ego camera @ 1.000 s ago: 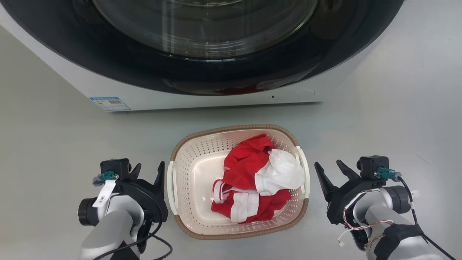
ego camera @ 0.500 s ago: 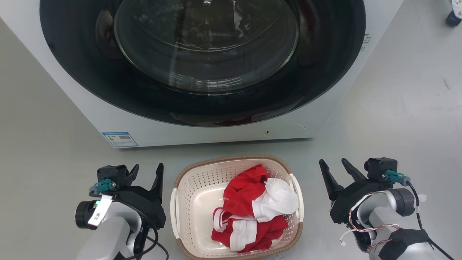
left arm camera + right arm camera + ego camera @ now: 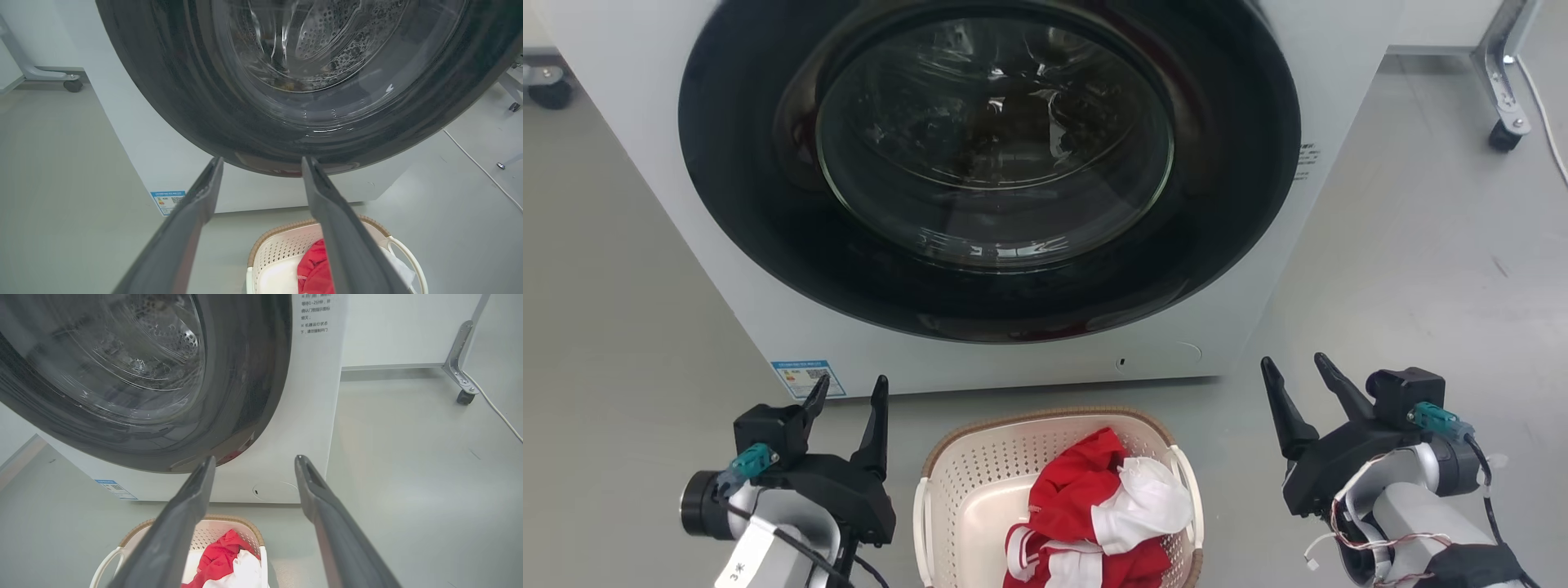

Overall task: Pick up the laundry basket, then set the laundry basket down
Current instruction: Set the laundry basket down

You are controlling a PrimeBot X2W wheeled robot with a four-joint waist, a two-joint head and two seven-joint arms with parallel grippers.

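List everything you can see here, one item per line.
washing machine: one, white with black round door, behind the basket
laundry basket: one, cream with brown rim, floor before the machine
clothes: one heap, red and white, inside the basket
sticker: one, blue-edged, machine's lower left corner
castors: two, black, floor at far left and far right
left gripper: one, dark, open, left of the basket
right gripper: one, dark, open, right of the basket

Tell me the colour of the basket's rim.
The basket rim is brown with a woven look, clearest in the head view.
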